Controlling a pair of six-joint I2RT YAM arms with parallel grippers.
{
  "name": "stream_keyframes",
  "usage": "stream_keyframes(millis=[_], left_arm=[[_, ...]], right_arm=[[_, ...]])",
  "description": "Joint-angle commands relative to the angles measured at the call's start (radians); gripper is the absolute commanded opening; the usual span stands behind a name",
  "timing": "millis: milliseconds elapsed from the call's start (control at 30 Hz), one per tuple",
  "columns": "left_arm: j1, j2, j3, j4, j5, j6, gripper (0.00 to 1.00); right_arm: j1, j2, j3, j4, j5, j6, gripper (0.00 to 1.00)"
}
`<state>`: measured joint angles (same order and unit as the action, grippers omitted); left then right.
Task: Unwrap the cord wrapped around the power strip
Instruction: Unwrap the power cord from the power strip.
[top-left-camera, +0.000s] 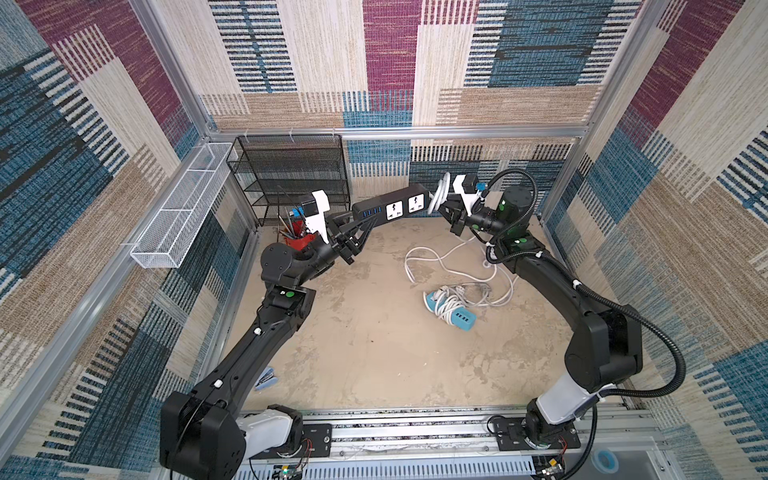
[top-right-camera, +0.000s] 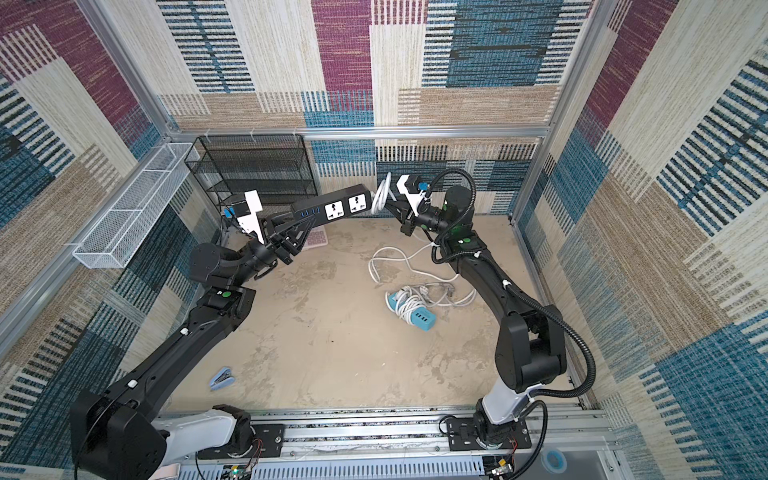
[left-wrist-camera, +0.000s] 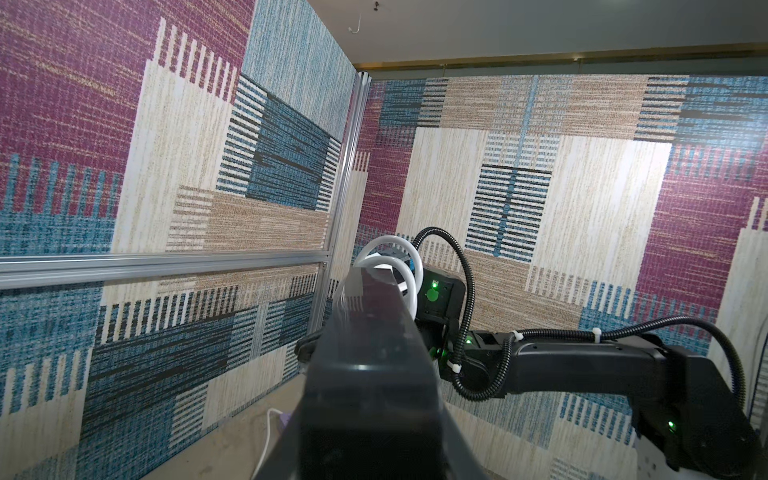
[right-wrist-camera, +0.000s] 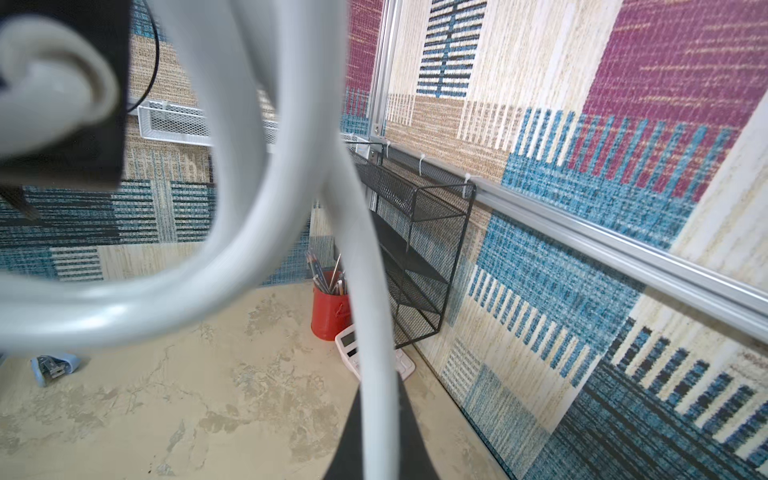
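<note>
Your left gripper (top-left-camera: 365, 222) is clamped on one end of the black power strip (top-left-camera: 390, 206) and holds it in the air above the back of the table (top-left-camera: 365, 332). At the other end, your right gripper (top-left-camera: 445, 208) is pinched on the white cord (top-left-camera: 439, 194), which makes loops there.

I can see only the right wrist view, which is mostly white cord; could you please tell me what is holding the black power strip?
Observer: The left gripper clamps the black power strip by its USB end, lifted off the table.
Operator: Thank you. And my own arm?
Observer: The right gripper is shut on the white cord loops just off the strip's opposite end.
Operator: Is anything lying beneath?
Observer: A blue power strip, cord-wrapped, lies on the table.
</note>
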<state>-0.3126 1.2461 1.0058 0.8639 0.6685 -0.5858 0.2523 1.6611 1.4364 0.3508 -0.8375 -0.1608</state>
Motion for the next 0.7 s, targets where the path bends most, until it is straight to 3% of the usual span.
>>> stream_keyframes(millis=[0, 333, 667], left_arm=[[-0.003, 0.021, 0.016, 0.113, 0.018, -0.06, 0.0], [-0.004, 0.022, 0.014, 0.074, 0.0, -0.036, 0.0], [0.003, -0.019, 0.0, 0.01, -0.058, 0.035, 0.0]], right_arm=[[0.003, 0.021, 0.065, 0.039, 0.004, 0.017, 0.0], [0.003, 0.038, 0.278, -0.068, 0.101, -0.068, 0.0], [0.004, -0.127, 0.169, -0.101, 0.169, -0.126, 0.0]])
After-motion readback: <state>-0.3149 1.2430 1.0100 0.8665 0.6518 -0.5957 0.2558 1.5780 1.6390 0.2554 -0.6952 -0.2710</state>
